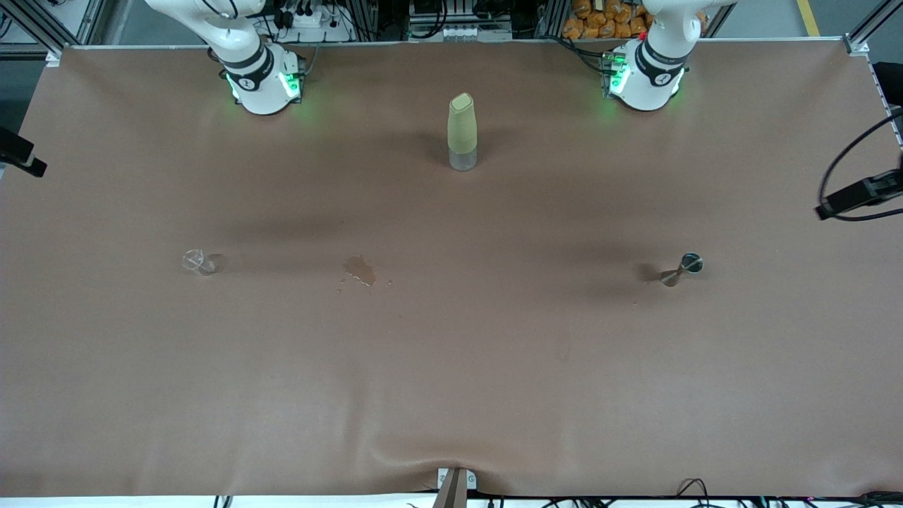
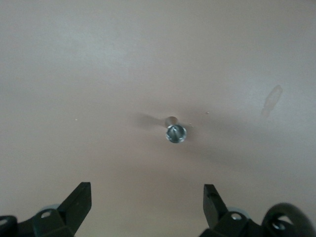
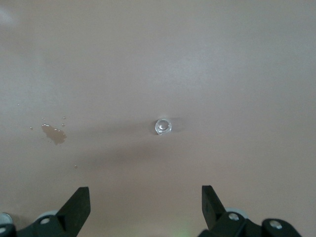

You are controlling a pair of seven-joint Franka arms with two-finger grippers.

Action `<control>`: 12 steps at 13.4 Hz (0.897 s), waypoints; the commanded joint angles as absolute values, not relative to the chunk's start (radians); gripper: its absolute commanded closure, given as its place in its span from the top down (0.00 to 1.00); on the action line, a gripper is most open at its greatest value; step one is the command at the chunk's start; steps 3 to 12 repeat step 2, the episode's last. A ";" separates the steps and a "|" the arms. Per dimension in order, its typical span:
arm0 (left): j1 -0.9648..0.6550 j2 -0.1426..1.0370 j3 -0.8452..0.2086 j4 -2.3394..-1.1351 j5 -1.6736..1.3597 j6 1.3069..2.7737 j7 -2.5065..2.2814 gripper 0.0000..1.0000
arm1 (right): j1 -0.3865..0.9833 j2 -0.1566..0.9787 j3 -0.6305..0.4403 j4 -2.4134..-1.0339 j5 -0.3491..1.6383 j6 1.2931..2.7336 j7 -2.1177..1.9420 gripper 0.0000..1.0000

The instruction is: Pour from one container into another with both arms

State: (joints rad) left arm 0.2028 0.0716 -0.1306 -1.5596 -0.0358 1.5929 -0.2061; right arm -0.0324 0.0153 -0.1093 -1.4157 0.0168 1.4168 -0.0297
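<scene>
Both grippers, left gripper (image 2: 147,200) over the jigger (image 1: 683,269) and right gripper (image 3: 145,202) over the cup (image 1: 198,262), hang spread and empty; either tiny, light vessel risks toppling under an off-centre pinch.

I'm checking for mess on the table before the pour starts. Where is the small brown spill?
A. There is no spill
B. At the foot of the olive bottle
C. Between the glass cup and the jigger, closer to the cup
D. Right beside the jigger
C: the spill lies on the table between the glass cup and the jigger, closer to the cup, and nearer the front camera than the olive bottle.
</scene>
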 commanded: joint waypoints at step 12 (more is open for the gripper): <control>0.204 0.078 -0.140 -1.548 -0.011 1.578 -0.226 1.00 | -0.012 0.011 -0.104 -1.408 0.029 1.396 -0.032 1.00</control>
